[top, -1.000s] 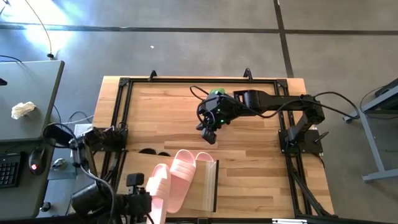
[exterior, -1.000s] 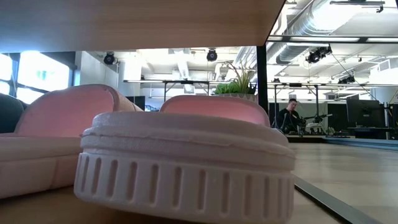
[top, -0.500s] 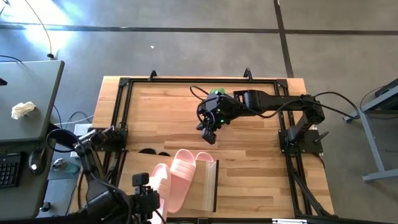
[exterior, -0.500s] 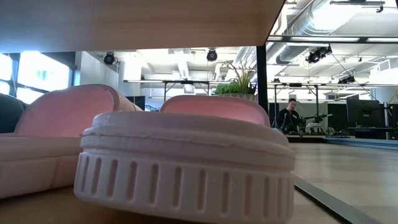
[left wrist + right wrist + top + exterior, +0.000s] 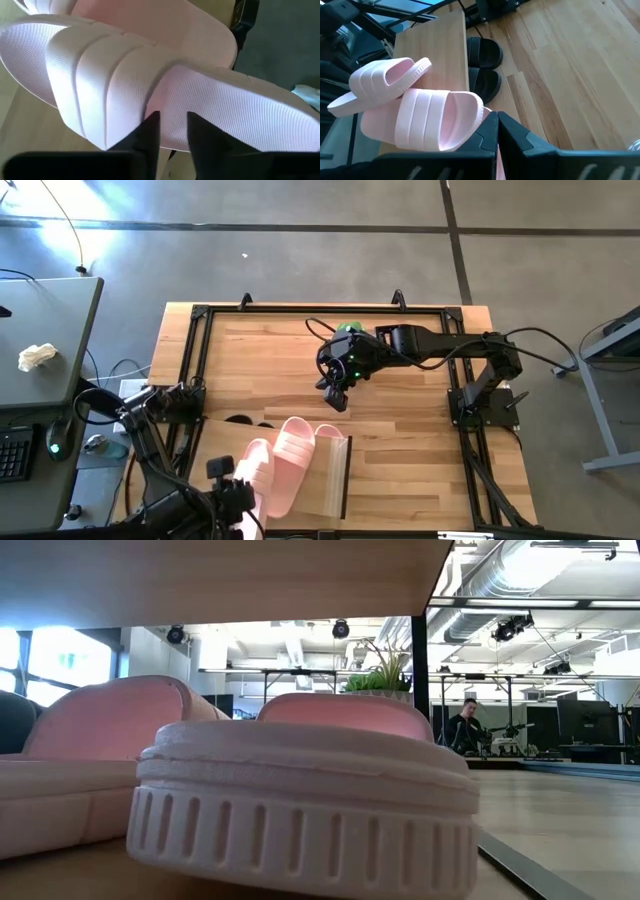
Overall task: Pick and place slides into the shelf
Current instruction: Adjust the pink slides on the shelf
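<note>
**Left hand closes on a pink slide at the shelf's near edge**

At the tabletop's left near corner, the left hand has its two dark fingers apart over a light pink slide, beside its ribbed strap. From above, that slide hangs off the near edge of the shelf, tilted up on its side. Just to its right a second pink slide lies across the shelf's flat top, and a third pink slide pokes out from under the shelf's far edge. Two black slides sit side by side beneath the shelf, their toes showing on the tabletop.

From table height, a pink slide's ribbed end fills the space under the shelf top.

Farther right, the right hand hovers over the middle of the tabletop, well apart from the shelf, its fingers pressed together and empty. A small green plant stands just behind that arm.
</note>
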{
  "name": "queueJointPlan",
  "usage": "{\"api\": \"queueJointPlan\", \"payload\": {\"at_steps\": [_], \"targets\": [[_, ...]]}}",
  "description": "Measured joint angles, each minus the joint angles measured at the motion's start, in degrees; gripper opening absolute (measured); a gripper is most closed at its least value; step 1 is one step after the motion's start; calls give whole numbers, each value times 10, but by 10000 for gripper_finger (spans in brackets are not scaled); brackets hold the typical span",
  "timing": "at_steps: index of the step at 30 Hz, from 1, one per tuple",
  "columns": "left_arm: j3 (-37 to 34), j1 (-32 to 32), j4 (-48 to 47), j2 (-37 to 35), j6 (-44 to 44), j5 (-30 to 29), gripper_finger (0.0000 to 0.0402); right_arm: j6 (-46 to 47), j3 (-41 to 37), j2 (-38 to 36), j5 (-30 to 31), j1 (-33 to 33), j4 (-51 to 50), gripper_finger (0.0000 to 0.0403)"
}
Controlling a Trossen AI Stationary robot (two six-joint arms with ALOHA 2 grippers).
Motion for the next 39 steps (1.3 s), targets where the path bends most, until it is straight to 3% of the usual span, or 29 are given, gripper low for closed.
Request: {"api": "queueJointPlan", "payload": {"at_steps": [7,15,18,27,39], "targets": [[0,0,1,0,-12,39,5,0,0,0,0,0,0,0],[36,-5,3,-5,-32,156,20,0,0,0,0,0,0,0],[57,-6,3,-9,-28,167,21,0,0,0,0,0,0,0],[120,-4,3,-43,9,164,21,0,0,0,0,0,0,0],[162,-4,3,-112,67,64,21,0,0,0,2,0,12,0]]}}
